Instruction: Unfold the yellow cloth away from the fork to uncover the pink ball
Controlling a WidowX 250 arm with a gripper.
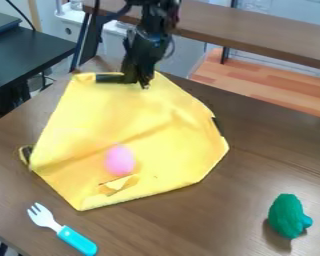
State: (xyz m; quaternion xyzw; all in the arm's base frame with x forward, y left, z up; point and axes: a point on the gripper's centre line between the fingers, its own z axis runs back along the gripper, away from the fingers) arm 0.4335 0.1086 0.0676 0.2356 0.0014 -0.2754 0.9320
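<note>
Yellow cloth sheet (109,117), roughly as wide as long, points its narrower end far.
Black two-finger gripper (141,83) hangs there; I cannot tell its opening or hold.

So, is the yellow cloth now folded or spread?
Mostly spread: the yellow cloth lies wide, with shallow creases, and the pink object sits on it.

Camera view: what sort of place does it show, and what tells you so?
Probably a robotics lab or workshop: a black robot arm hangs over a brown table with a yellow cloth on it.
</note>
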